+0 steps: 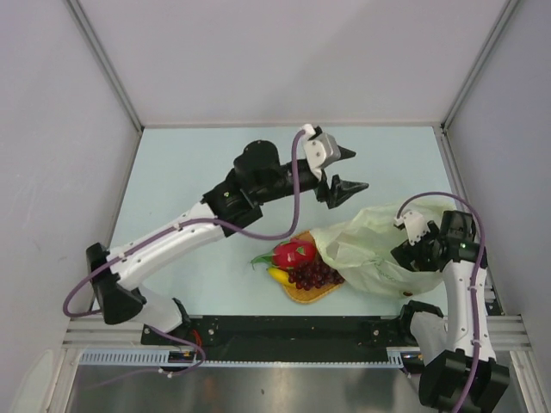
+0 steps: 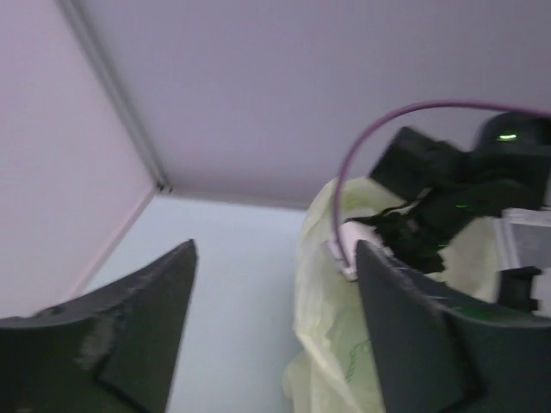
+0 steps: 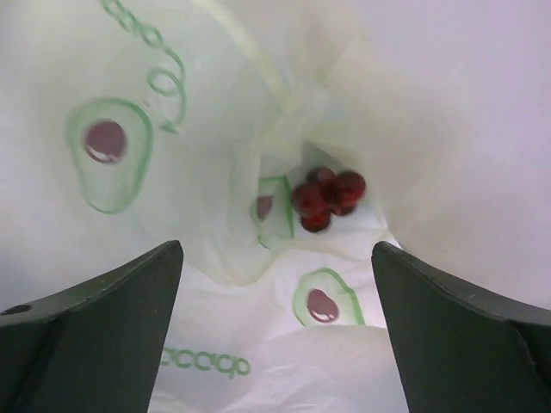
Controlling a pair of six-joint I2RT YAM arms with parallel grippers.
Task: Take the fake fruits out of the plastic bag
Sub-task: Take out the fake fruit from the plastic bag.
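Note:
The plastic bag (image 1: 370,245) lies crumpled at the right, its mouth toward the round orange mat (image 1: 310,295). On the mat sit the red-pink dragon fruit (image 1: 291,254), a yellow fruit (image 1: 277,275) and the dark grape bunch (image 1: 314,274), which is right at the bag's mouth. My left gripper (image 1: 357,169) hovers open above and behind the bag (image 2: 344,335), holding nothing. My right gripper (image 1: 406,255) is open over the bag's right end. In its wrist view the gripper (image 3: 277,258) spans the printed film (image 3: 215,172), and grapes (image 3: 327,198) show through the bag's opening.
Grey walls close the table on three sides. The right arm (image 2: 448,185) and its purple cable (image 2: 344,181) stand over the bag in the left wrist view. A metal rail (image 1: 293,327) runs along the near edge.

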